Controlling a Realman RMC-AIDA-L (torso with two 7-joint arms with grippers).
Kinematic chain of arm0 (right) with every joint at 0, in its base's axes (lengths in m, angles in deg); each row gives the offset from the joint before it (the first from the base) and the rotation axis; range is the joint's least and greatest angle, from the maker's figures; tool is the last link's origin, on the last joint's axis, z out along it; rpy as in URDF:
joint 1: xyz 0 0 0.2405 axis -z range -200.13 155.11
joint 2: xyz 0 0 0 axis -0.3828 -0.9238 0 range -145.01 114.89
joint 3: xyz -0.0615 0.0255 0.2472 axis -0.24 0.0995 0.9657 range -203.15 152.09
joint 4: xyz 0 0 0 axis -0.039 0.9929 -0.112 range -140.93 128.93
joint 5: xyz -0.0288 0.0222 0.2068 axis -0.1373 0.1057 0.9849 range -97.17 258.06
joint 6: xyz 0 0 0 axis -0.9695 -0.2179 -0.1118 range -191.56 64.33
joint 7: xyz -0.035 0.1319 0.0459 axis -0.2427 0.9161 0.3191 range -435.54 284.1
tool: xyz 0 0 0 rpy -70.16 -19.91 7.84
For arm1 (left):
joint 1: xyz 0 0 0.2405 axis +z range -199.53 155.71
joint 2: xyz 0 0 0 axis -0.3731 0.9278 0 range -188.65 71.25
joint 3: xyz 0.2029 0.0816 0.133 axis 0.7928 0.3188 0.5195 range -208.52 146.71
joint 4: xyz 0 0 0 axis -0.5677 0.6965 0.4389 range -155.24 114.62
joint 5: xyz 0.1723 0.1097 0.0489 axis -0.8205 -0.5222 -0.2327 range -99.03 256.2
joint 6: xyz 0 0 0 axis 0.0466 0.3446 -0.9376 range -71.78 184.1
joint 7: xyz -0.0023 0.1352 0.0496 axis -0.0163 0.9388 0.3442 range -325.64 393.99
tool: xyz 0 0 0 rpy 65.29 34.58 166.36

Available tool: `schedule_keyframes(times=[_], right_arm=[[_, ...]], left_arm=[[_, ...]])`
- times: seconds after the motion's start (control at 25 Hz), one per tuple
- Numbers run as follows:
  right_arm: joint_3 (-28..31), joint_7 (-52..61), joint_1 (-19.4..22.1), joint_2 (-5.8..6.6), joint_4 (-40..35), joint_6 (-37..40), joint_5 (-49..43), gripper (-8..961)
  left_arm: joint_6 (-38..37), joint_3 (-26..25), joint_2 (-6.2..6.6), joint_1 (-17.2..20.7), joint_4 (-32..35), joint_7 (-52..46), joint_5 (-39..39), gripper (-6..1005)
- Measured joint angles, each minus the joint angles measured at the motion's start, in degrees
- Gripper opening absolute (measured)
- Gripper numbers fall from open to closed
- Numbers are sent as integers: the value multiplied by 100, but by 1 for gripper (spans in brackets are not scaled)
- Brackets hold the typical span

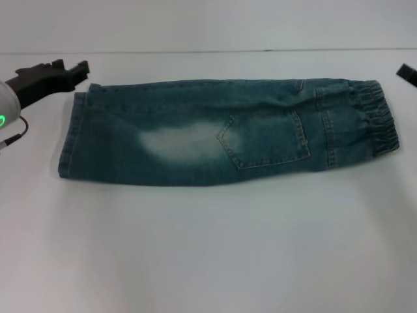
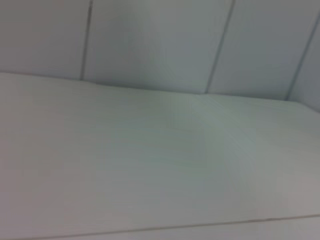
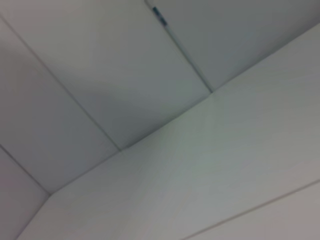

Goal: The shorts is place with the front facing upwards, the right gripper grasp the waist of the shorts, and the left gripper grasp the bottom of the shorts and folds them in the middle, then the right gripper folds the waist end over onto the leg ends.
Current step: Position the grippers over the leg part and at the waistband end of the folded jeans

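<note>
Already the shorts (image 1: pixel 221 134) lie folded lengthwise on the white worktop (image 1: pixel 208 254), one leg stacked on the other so they make a long narrow strip running across the robot's front, with a patch pocket (image 1: pixel 264 140) and a pale faded patch showing on top. The gathered waist (image 1: pixel 374 117) sits at the robot's right end and the flat stitched leg ends (image 1: pixel 71 134) at its left, so the first fold down the middle looks done, while the second one, bringing the waist over onto the leg ends, has not been made: the strip is at full length. The left hand (image 1: pixel 71 70) hangs just beyond the far corner of the leg ends, close to the cloth but not gripping it; its fingers seem slightly parted with nothing between them. Of the right hand (image 1: pixel 408 73) only a dark sliver pokes in at the edge of the head view, near the waist but apart from it, and I cannot tell whether it is parted or closed. Both wrist cameras show only bare worktop and a panelled wall (image 2: pixel 160 45). By my reckoning about half remains: the right hand must take the waist and carry it across.
</note>
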Motion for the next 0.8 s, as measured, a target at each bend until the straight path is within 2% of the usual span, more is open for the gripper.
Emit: schedule_keyframes(times=[0.16, 0.24, 0.48, 0.6, 0.8], right_arm=[[-148, -32, 283, 27, -11, 269, -8, 753], [-323, -27, 337, 31, -17, 280, -59, 763], [-452, 32, 207, 24, -26, 38, -477, 792], [-459, 104, 75, -2, -26, -124, -704, 807], [-463, 141, -71, -28, 13, -392, -914, 774]], left_arm=[[-905, 302, 22, 302, 136, 96, 347, 540], [-1209, 435, 15, 426, 186, 124, 438, 632], [-1621, 1000, 1, 696, 189, 144, 653, 627], [-1621, 1089, -5, 725, 134, 146, 668, 626], [-1624, 1124, -8, 716, 60, 148, 670, 627]])
